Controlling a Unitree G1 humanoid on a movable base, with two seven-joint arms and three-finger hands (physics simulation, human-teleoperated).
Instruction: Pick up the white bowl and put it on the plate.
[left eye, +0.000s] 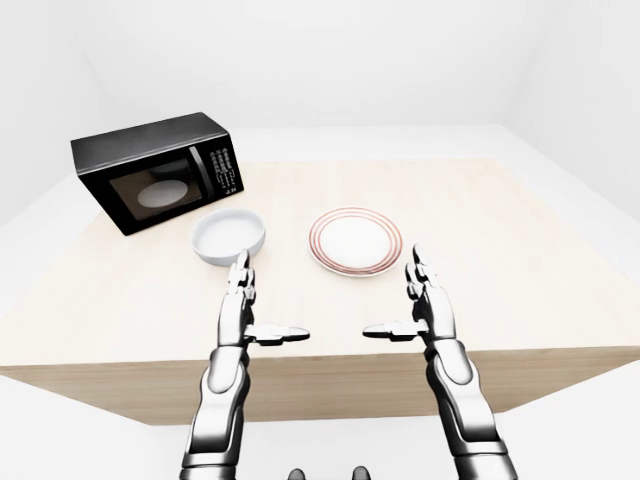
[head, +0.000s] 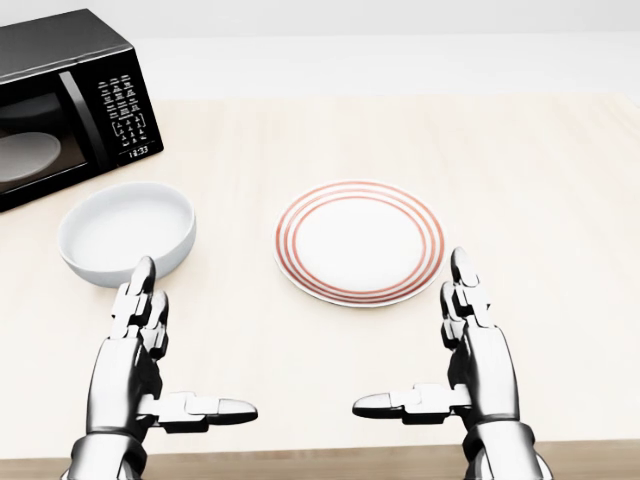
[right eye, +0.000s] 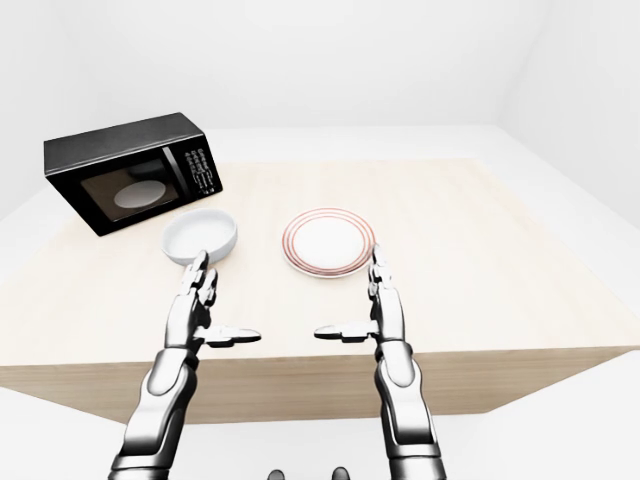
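The white bowl (head: 127, 232) sits empty on the wooden table (head: 560, 200), at the left of the head view. To its right lies the plate (head: 359, 241), white with red rings on its rim. My left hand (head: 165, 365) hovers open just below the bowl, fingers stretched upward and thumb pointing right, touching nothing. My right hand (head: 435, 355) is open too, below the plate's right edge, its thumb pointing left. Neither hand holds anything.
A black microwave (head: 62, 105) with its door closed stands at the top left, just above the bowl. The table's near edge (left eye: 330, 380) runs under my forearms. White floor and walls surround the table.
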